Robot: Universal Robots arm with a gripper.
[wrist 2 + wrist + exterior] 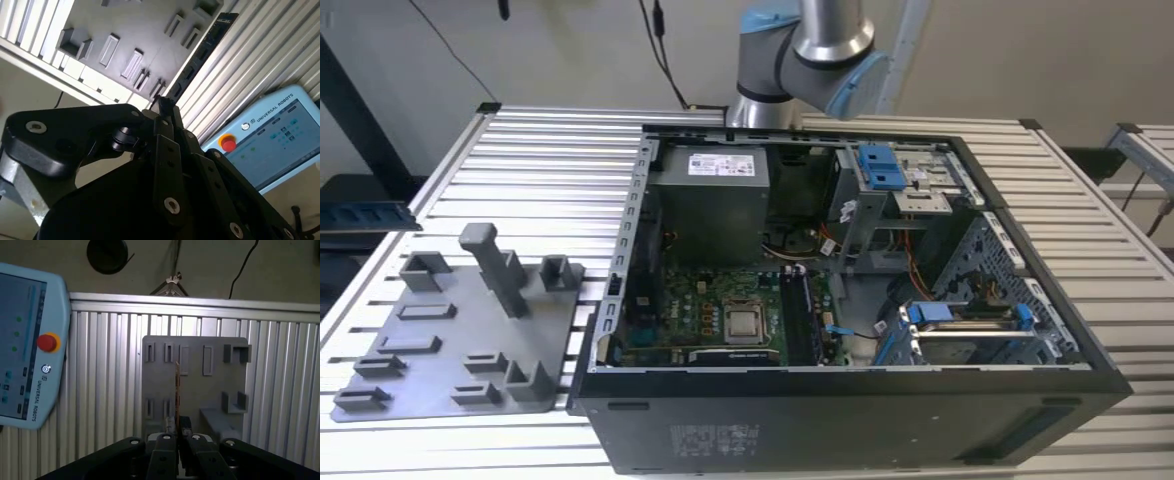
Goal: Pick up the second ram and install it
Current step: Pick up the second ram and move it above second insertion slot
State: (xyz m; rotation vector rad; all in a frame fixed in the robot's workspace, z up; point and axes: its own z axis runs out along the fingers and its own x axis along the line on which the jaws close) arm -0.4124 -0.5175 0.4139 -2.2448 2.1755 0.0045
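The slatted tabletop carries an open computer case and, at the exterior view's left, a grey parts holder. In the first wrist view the hand is closed on the second ram, seen edge-on against that holder

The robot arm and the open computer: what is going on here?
The arm's gripper is shut on the second ram, a thin card seen edge-on in the first wrist view. Behind it lies the grey holder plate on the table. The open computer case stands beside that plate; the ram is not yet in it.
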